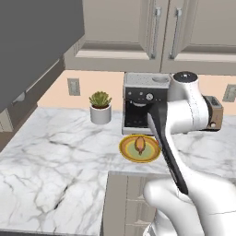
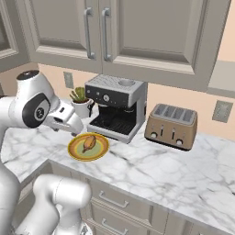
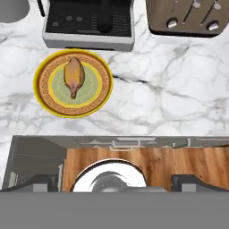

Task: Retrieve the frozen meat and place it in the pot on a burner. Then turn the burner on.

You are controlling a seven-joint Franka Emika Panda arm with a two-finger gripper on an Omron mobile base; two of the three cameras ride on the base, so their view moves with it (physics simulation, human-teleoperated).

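White arm links crowd the lower right of my left base view, and past them the yellow plate [image 1: 139,148] sits on the marble counter [image 1: 60,156] just in front of the coffee machine [image 1: 140,106]. On that plate lies the frozen meat [image 1: 139,144], a small orange-brown lump. A potted plant [image 1: 100,106] stands to the machine's left, and the arm covers most of a toaster [image 1: 213,112] to its right. I read no brand or lettering on the machine's front.

From the right base view, the plate [image 2: 88,147] with the meat [image 2: 89,143] is again just in front of the coffee machine [image 2: 117,106], and the toaster [image 2: 171,126] stands whole to the machine's right. The arm's hand end hangs near the plate; its fingers are hidden, so I cannot tell how the jaws stand.

Looking down through the hand view, the plate [image 3: 74,83] holds the meat [image 3: 73,75] below the machine's drip tray. The toaster [image 3: 190,17] is cut off at the top edge, its knobs unlabelled as far as I can see.
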